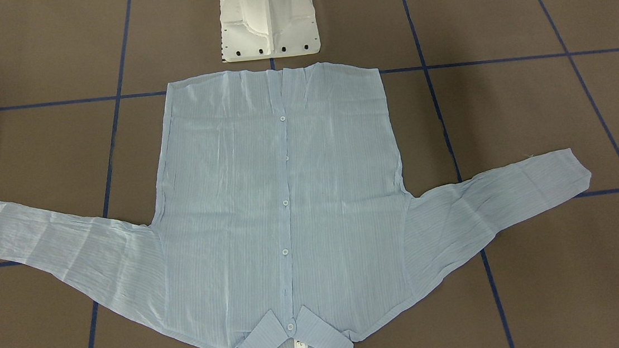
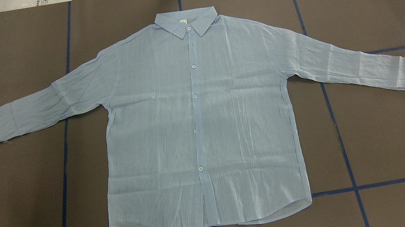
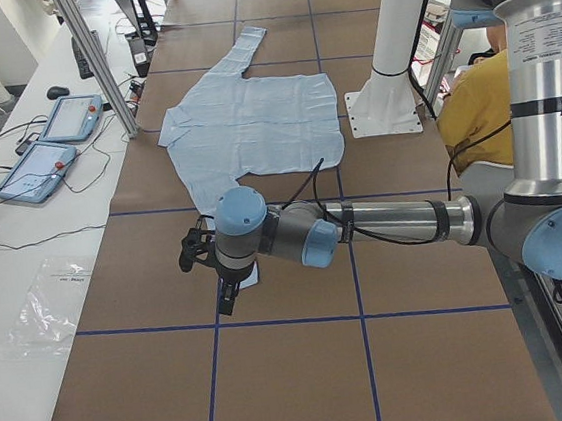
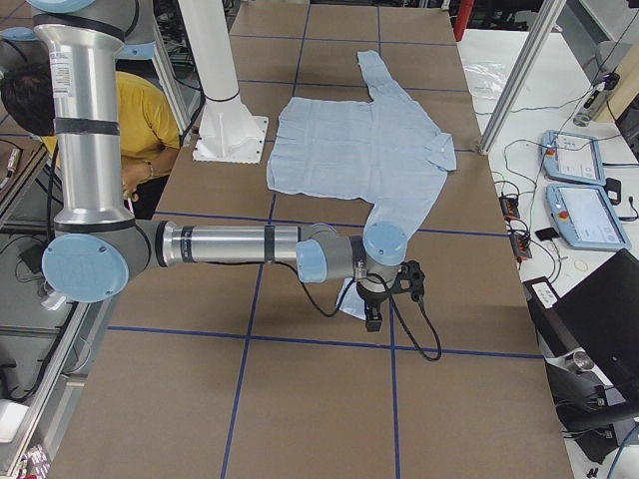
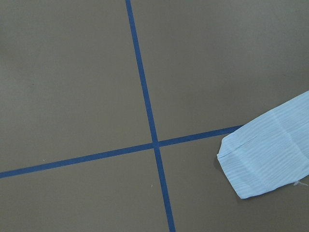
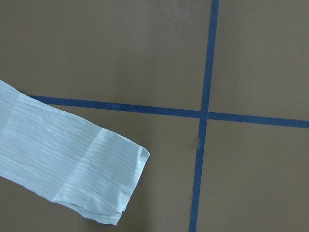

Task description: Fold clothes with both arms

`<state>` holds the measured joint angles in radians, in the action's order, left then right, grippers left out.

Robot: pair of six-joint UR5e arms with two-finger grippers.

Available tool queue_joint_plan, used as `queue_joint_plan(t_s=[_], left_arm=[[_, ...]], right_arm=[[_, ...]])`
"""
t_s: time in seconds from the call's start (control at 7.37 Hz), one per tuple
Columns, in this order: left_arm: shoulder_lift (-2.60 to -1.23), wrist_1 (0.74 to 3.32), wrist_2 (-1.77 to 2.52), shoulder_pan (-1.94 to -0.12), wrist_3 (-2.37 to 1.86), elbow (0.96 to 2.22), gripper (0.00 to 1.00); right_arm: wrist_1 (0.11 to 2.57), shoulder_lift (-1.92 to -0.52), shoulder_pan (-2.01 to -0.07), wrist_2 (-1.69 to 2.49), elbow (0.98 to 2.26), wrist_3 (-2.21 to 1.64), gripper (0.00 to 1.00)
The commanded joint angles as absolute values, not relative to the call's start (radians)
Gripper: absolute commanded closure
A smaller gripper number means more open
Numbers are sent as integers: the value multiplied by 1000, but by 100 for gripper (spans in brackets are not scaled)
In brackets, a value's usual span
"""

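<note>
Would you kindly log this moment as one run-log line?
phase: before first fold | shirt: flat, buttoned, sleeves spread | left gripper: beside a cuff, state unclear | right gripper: beside other cuff, state unclear

- The tabletop is covered in matte brown sheeting, crossed by blue tape lines that mark out large squares.
- A light-blue pinstriped shirt lies flat on it, buttoned front up, with both sleeves spread sideways and the collar at the far edge from the robot.
- A white pedestal base stands on the tabletop, just beside the shirt's hem.
</note>
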<state>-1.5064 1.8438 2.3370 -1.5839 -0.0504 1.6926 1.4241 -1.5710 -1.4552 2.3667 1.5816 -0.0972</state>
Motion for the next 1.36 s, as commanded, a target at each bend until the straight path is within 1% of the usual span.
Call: queue_joint_plan(t_s=[0.0,0.41,0.68,0.81,0.95,1.22], left_arm=[[-1499,1838,2348,-1633,-54,1704,0],[-1503,1845,2350,-1631,-51,1690,0],[-1512,1888,2353,-1628,-48,1616,0],[-1506,1951,2359,-1626,-54,1617,0],[-1502,1966,2379,-1626,-51,1585,0],[-1505,1967,2381,-1624,-52,1606,0]], right_arm=[[1411,-1577,-1456,2371,1580,-106,0],[1405,-1575,-1453,2373,1586,-150,0],[1402,-1565,-1433,2364,1583,-149,0],[1404,-1566,-1433,2364,1580,-153,0],[1404,-1563,-1431,2371,1582,-155,0],[1404,-1562,-1417,2372,1575,-156,0]])
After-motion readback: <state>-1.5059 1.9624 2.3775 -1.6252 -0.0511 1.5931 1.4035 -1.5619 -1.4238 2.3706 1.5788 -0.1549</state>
